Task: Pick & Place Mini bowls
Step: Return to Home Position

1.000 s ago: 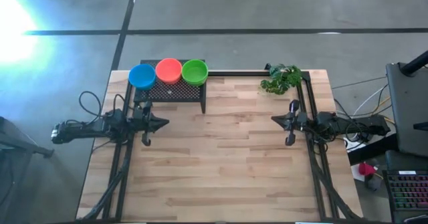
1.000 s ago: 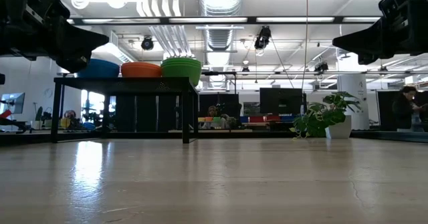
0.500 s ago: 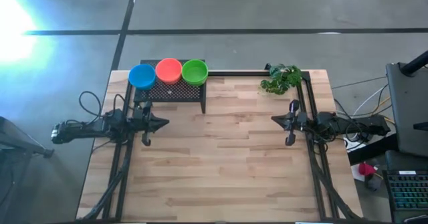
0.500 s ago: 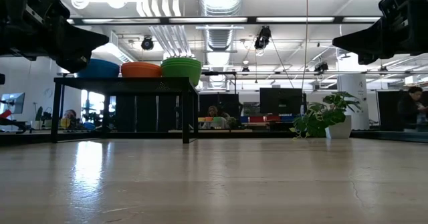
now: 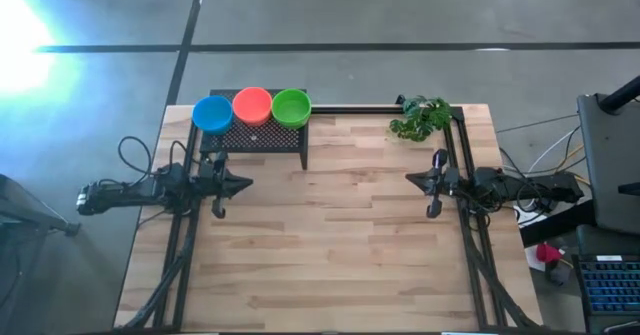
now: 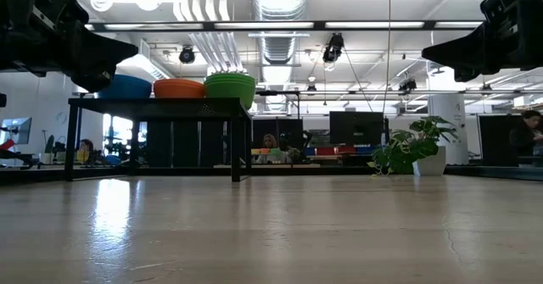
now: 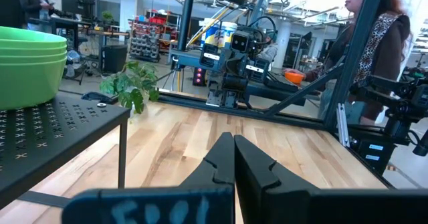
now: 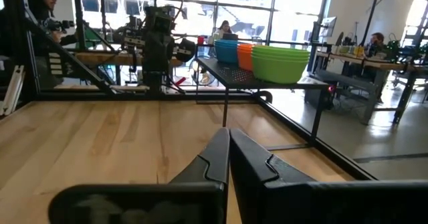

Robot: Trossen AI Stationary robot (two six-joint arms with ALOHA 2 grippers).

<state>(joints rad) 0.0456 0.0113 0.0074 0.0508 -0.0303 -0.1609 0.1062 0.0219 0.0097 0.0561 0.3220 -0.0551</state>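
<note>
Three stacks of mini bowls stand in a row on a black wire-mesh stand (image 5: pixel 256 137) at the table's far left: blue (image 5: pixel 212 114), orange-red (image 5: pixel 252 105) and green (image 5: pixel 291 106). In the low view they show as blue (image 6: pixel 127 86), orange (image 6: pixel 179 88) and green (image 6: pixel 230 86). My left gripper (image 5: pixel 247 183) hovers shut near the left edge, just in front of the stand, pointing level toward the right. My right gripper (image 5: pixel 409 179) hovers shut near the right edge, pointing level toward the left. Each is also seen in its own wrist view, left gripper (image 7: pixel 233 150), right gripper (image 8: pixel 229 144).
A leafy green plant sprig (image 5: pixel 421 118) sits at the far right corner. Black frame rails (image 5: pixel 466 225) run along both side edges and the far edge. The wooden tabletop (image 5: pixel 330 235) stretches bare between the arms. A person (image 7: pixel 374 43) stands beyond the table's right side.
</note>
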